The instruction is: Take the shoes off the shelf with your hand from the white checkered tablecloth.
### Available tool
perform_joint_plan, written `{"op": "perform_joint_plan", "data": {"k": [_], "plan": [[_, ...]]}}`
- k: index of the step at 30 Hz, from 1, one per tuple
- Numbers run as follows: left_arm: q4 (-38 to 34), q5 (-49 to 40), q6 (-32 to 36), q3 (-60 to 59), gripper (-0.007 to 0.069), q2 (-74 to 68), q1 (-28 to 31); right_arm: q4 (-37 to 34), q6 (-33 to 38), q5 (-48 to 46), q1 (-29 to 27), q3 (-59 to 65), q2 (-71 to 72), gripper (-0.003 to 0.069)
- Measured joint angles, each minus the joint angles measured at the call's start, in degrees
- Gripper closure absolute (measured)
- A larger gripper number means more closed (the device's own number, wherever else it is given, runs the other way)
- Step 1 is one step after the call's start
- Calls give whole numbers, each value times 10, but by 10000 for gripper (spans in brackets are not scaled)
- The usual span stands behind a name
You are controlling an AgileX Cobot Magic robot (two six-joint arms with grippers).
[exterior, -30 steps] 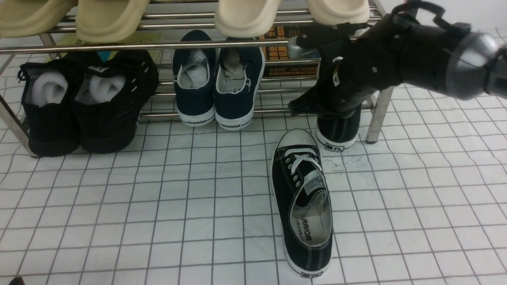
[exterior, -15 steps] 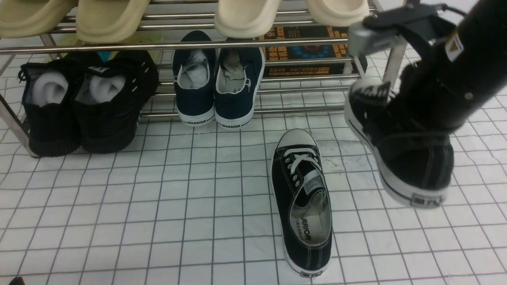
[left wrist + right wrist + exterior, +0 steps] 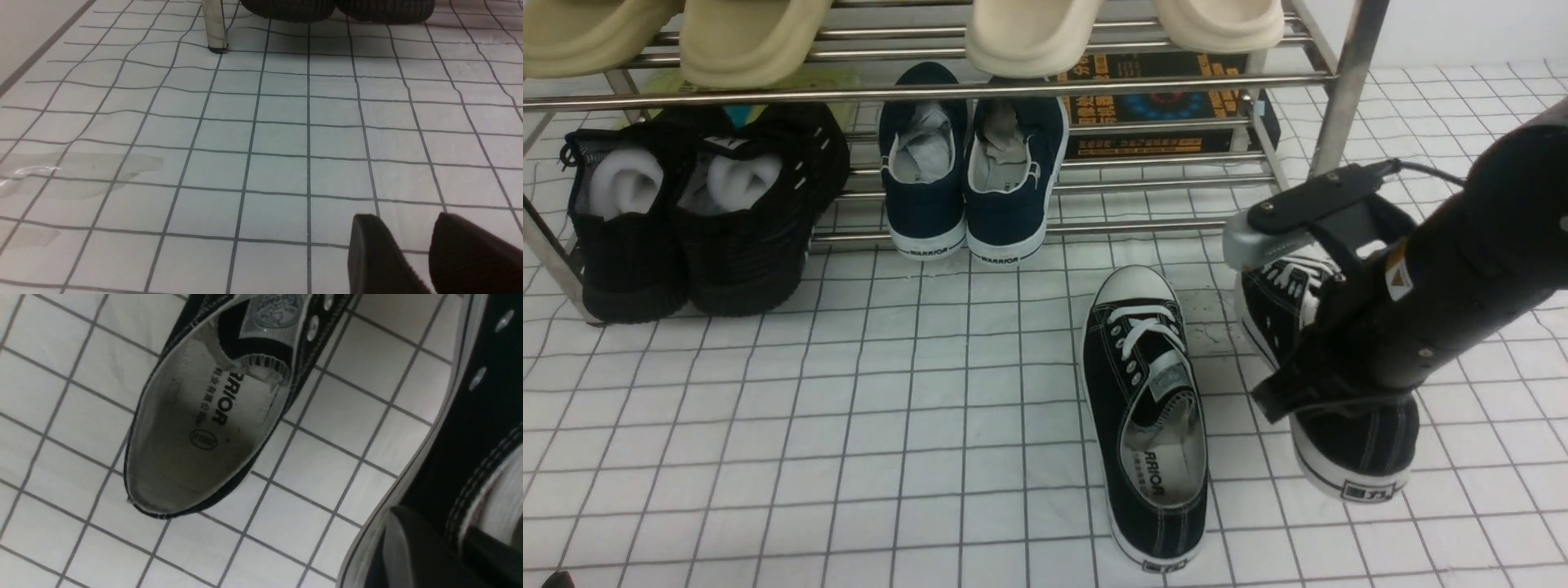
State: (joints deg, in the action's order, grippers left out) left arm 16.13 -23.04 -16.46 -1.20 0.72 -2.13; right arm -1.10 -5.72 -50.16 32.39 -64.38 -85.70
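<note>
Right gripper (image 3: pixel 1339 384): clamped tight on the collar of the held sneaker (image 3: pixel 1356 449), on one side wall only.
Held sneaker: heel low over the white checkered tablecloth (image 3: pixel 849 425); contact cannot be told.
Other sneaker (image 3: pixel 1147 408): flat on the cloth, near, clear of the shelf (image 3: pixel 1347 82).
Risk: soft canvas may slip; letting go while tilted could roll it over.

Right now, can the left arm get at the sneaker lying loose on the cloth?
Probably: only bare tablecloth lies between the left gripper and that sneaker, though the sideways reach may be a stretch.
</note>
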Motion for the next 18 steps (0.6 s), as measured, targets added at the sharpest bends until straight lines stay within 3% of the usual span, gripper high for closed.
{"op": "perform_joint_plan", "data": {"k": [8,18], "plan": [[0,0,0,0,384,0,0,-32,0,61,9,0,-57,643],[0,0,0,0,384,0,0,-18,0,53,25,1,-75,641]]}}
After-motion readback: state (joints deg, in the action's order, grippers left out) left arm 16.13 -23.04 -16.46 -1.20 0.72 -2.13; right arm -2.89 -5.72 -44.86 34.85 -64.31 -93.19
